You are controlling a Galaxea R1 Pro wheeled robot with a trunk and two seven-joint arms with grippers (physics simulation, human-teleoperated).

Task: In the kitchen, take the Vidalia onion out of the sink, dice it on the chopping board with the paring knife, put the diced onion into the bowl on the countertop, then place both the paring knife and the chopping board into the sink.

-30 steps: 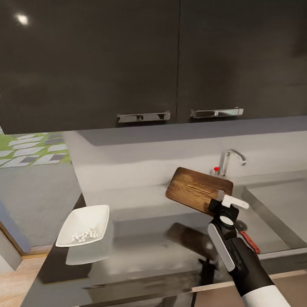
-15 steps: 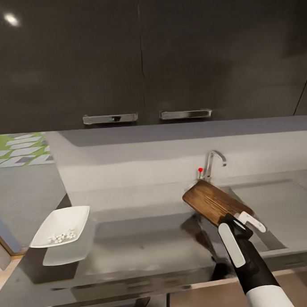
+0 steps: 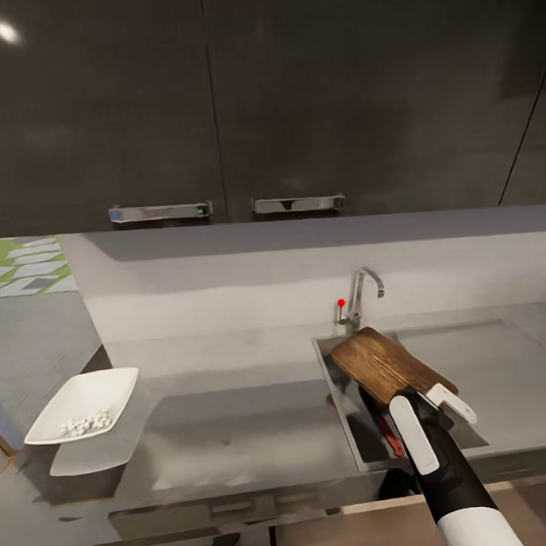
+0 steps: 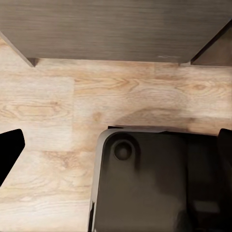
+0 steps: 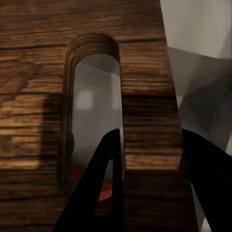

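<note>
The brown chopping board point(image 3: 384, 362) hangs tilted over the sink point(image 3: 339, 405), its far end below the tap point(image 3: 358, 295). My right gripper point(image 3: 428, 395) is shut on its near end. Up close, the fingers point(image 5: 104, 188) clamp the wooden strip beside the board's point(image 5: 145, 58) handle slot, and the gripper point(image 5: 150, 179) is set around that strip. The paring knife's red handle point(image 3: 389, 443) lies in the basin under the board and shows through the slot point(image 5: 77, 175). The white bowl point(image 3: 82, 402) holds diced onion point(image 3: 85, 424) at the countertop's point(image 3: 232, 426) left. My left gripper point(image 4: 116, 145) is open.
Glossy black upper cabinets point(image 3: 266, 106) hang over the pale backsplash point(image 3: 226, 291). The flat drainboard point(image 3: 507, 358) lies right of the basin. The left wrist view looks down at light wood floor point(image 4: 96, 96) and the robot's dark base point(image 4: 154, 183).
The view has swung right, shifting everything left. My right gripper has carried the board from over the countertop left of the tap to over the sink basin, and lower.
</note>
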